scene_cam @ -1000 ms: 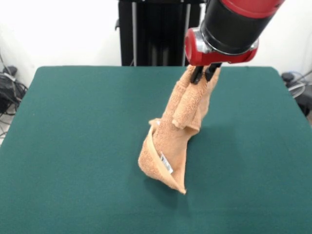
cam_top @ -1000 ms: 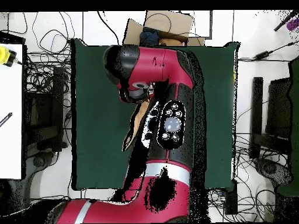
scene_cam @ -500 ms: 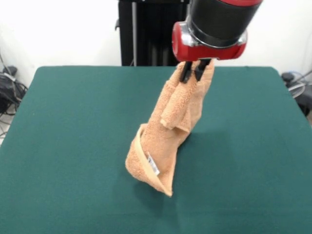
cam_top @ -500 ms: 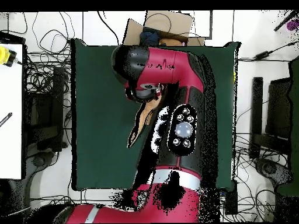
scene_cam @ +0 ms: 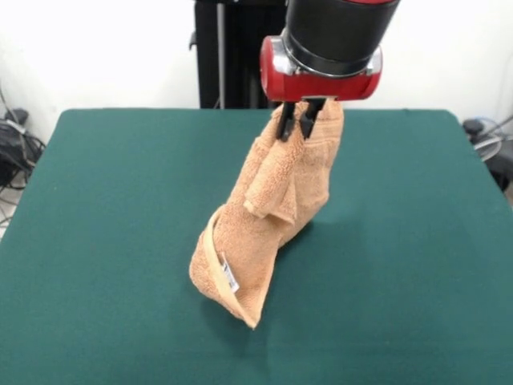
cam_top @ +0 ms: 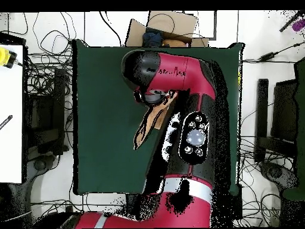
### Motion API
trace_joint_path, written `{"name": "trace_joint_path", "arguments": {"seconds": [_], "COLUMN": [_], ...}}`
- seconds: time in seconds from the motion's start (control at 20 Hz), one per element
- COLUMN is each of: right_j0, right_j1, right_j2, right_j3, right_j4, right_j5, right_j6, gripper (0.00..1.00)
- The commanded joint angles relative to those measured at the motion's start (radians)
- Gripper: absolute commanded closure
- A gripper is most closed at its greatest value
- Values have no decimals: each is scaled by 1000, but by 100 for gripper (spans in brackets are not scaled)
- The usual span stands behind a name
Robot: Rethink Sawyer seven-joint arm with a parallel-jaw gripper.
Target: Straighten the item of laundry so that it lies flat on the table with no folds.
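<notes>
My gripper (scene_cam: 295, 122) is clamped on the top edge of the towel (scene_cam: 268, 212), which hangs down from it in bunched folds. Its lower end trails below and to the left in the front view, resting on the green table (scene_cam: 104, 241), the white tag (scene_cam: 228, 277) near that bottom edge.

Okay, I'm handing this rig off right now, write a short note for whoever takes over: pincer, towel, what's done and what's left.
Pincer: shut on the towel's top edge, held above the table.
Towel: hangs bunched and folded from the pincer, its lower end with the white tag resting near the table's middle.
Done: towel grasped and lifted.
Left: spread it out, lay it flat with no folds, release.
</notes>
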Motion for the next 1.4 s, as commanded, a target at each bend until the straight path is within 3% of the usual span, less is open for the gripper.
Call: {"name": "trace_joint_path", "arguments": {"seconds": [0.05, 0.15, 0.6, 0.65, 0.95, 1.15, 1.4], "right_j0": [-9, -14, -46, -44, -60, -68, -86], "right_j1": [31, 32, -59, -60, -58, -15, -27], "right_j2": [27, 35, 78, 79, 102, 111, 130], "right_j3": [36, 47, 320, 329, 374, 398, 449], "right_j4": [-33, -25, 55, 62, 115, 97, 84], "right_j5": [22, 4, -270, -283, -311, -400, -487], "right_j6": [130, 133, 161, 162, 175, 143, 113], "gripper": [100, 100, 100, 0, 0, 0, 0]}}
